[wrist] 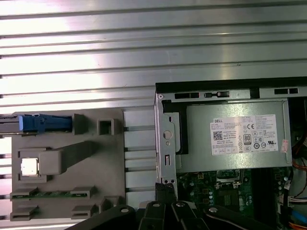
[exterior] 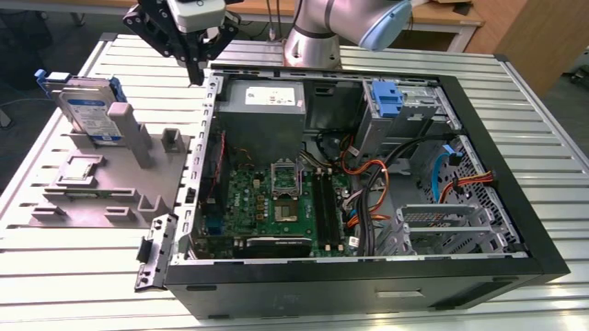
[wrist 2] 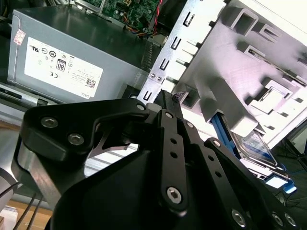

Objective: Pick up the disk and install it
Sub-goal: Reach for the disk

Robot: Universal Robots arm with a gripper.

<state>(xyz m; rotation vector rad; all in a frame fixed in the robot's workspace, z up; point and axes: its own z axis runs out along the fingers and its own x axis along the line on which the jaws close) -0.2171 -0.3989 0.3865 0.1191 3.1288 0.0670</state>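
Nearest the lens in both wrist views are the black links of the one gripper (wrist: 165, 188), its fingers pressed together on nothing. In the exterior view the gripper (exterior: 194, 79) hangs at upper left, tips just over the metal side rim of the one open computer case (exterior: 368, 272). One disk (exterior: 90, 110) — blue-framed, labelled — stands on edge in one grey holder (exterior: 110, 186) at the far left, well apart from the gripper. Two grey posts (exterior: 134, 138) of the holder rise between disk and case. Inside the case are one grey power supply box (exterior: 262, 110) near the gripper, one bare blue bracket (exterior: 388, 100) and one green mainboard (exterior: 276, 200).
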